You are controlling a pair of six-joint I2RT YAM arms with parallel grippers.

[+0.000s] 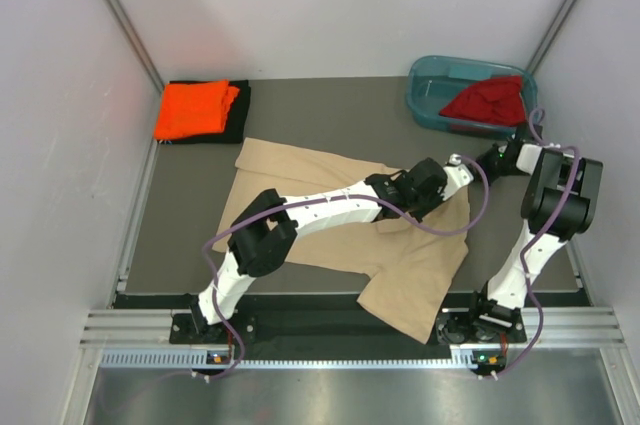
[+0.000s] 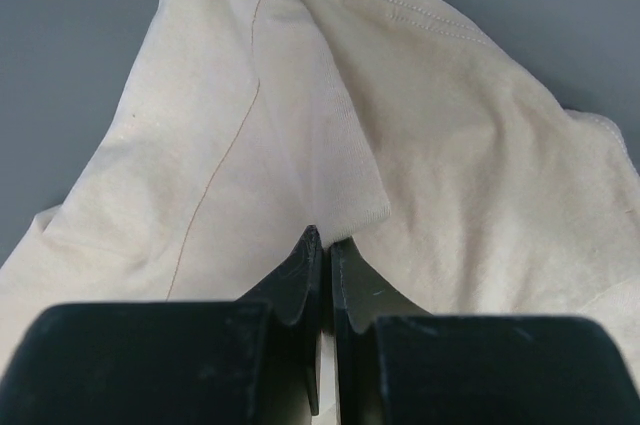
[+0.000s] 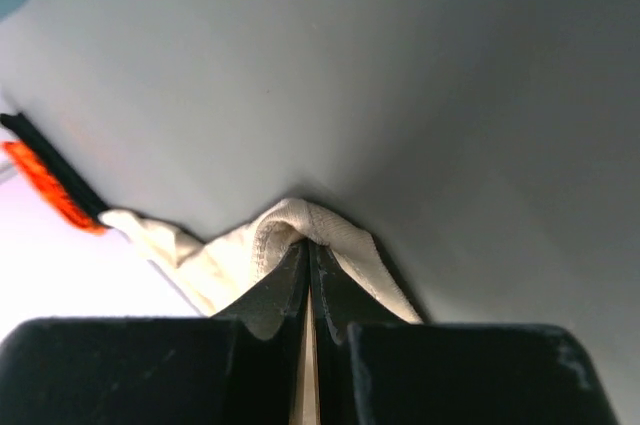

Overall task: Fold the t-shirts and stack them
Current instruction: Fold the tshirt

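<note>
Hazard, slipped grip: left end effector (image 2: 322, 240) is closed on a thin edge of the beige-tan soft cloth t-shirt (image 1: 300, 170), near a sleeve hem. A fast pull could probably strip that edge out.
Hazard, uneven fold: right end effector (image 3: 308, 245) is closed tight on a small raised ridge of the same cloth. The two grip points lie just beside each other, so most of the garment is unsupported and may bunch or twist when carried.
Hazard, drag: one corner of the beige-tan t-shirt hangs over the near edge of the dark grey worktop (image 1: 190, 225). It could catch on the rail there and pull the fold askew.
Hazard, arm contact: the left arm reaches across the garment toward the right arm. The wrists are near each other, so a crossing move risks a collision.
Task item position: the beige-tan t-shirt lies spread at mid-worktop, wrinkled, under the left arm.
Stack: a folded bright orange cloth t-shirt (image 1: 195, 110) rests on a folded black cloth t-shirt (image 1: 240, 115) at the rear left corner, well apart from the grip points.
Container: teal plastic tub (image 1: 425, 95), rear right corner, just behind the right arm.
Container contents: one crumpled dark red cloth t-shirt (image 1: 490, 100); nothing else discernible inside.
Progress estimate: two garments stacked, one in hand, one not yet taken from the tub.
</note>
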